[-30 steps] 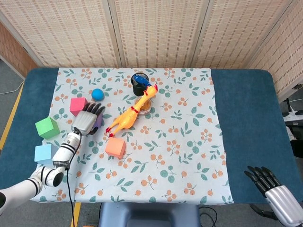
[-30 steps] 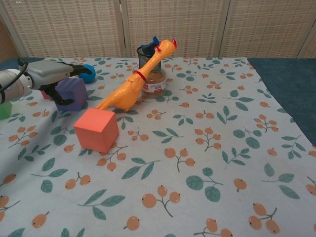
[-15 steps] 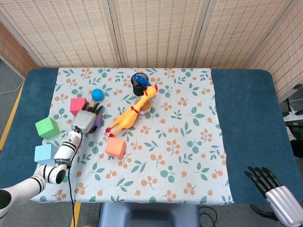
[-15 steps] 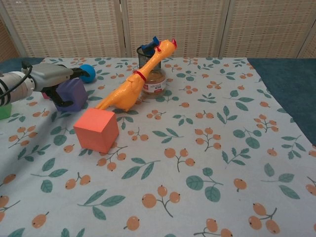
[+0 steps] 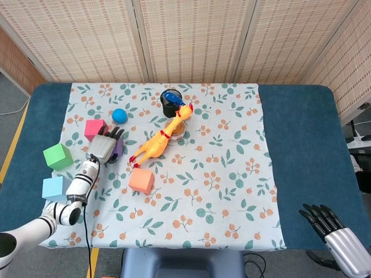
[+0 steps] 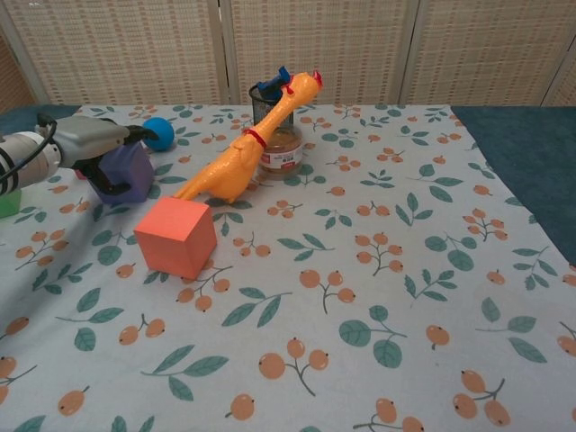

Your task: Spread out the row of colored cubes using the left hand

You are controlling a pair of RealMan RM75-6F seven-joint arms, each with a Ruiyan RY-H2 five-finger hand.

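Observation:
My left hand point(image 5: 104, 147) lies over the top of the purple cube point(image 5: 118, 148) and grips it, hiding most of it from above. In the chest view the left hand point(image 6: 91, 142) covers the purple cube point(image 6: 131, 176) with the thumb down its near face. Close behind sits the pink cube point(image 5: 94, 128). The green cube point(image 5: 57, 156) and light blue cube point(image 5: 55, 187) lie further left on the blue table edge. Nearer the middle stands the orange cube point(image 5: 141, 181), also the orange cube point(image 6: 177, 237) in the chest view. My right hand point(image 5: 337, 234) hangs off the table's front right corner, holding nothing.
A yellow rubber chicken point(image 5: 158, 144) leans on a jar point(image 6: 282, 151) just right of the purple cube, with a black pen cup point(image 5: 171, 103) behind it. A blue ball point(image 5: 119, 114) lies behind the pink cube. The flowered cloth point(image 5: 232, 174) covers the table's middle.
My left hand has slid the purple cube a little left and back, closer to the pink cube. The right hand has not moved.

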